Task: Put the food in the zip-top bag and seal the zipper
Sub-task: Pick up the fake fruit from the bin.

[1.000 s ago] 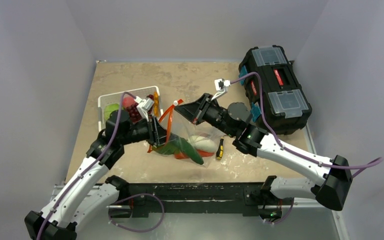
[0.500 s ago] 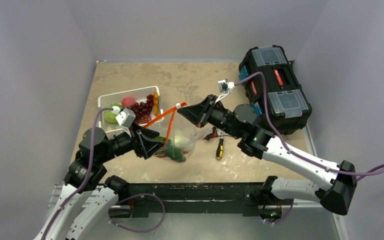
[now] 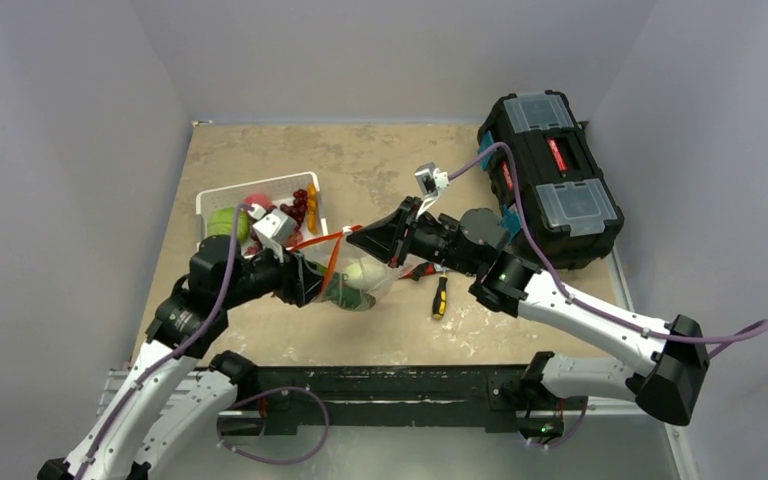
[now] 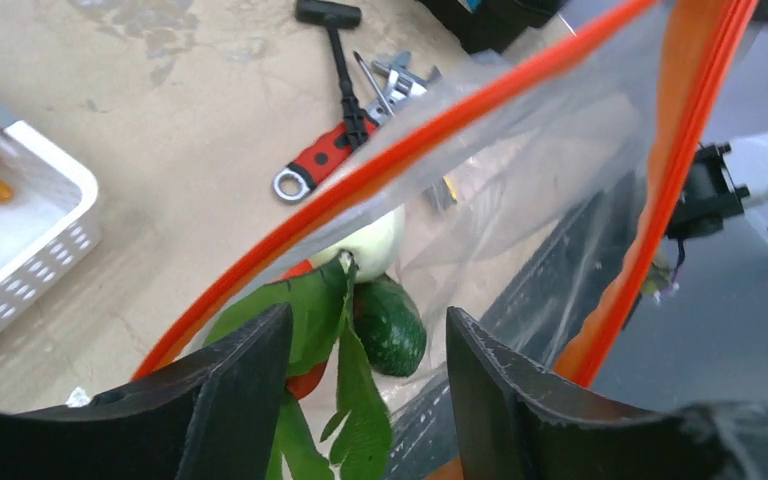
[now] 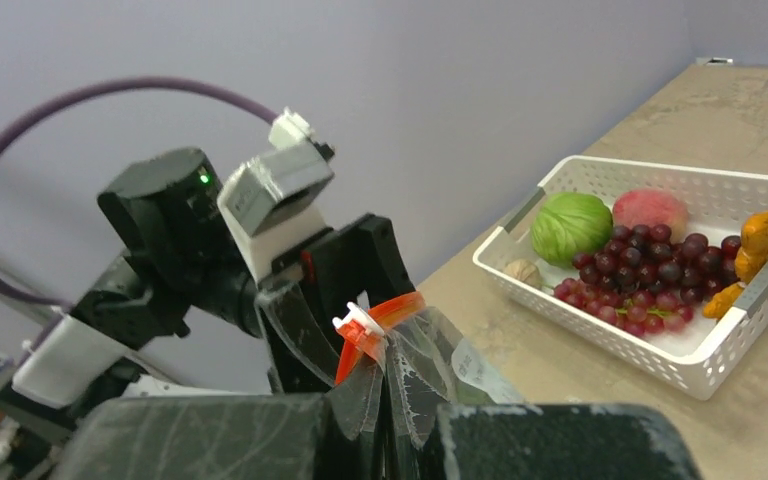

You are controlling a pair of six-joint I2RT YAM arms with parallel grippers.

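Right claw point(image 5: 390, 402) pinches zip-top bag point(image 5: 432, 362) rim — left claw point(image 4: 368, 325) parted at mouth, leafy greens point(image 4: 310, 312) inside.

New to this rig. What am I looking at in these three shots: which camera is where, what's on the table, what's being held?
These are two robot arms bolted at the near edge of a table. Each ends in a two-finger tool. The wide picture comes from a fixed camera above and behind the arms. The other two come from cameras on the wrists, so each shows its own fingers at the bottom.

The right tool is shut on the edge of a clear zip-top bag. The left tool is open at the bag's mouth. Leafy greens and a cucumber lie inside.

Also on the table are a white basket holding grapes, a peach and a cabbage, plus a black toolbox, screwdriver, wrench and hammer.
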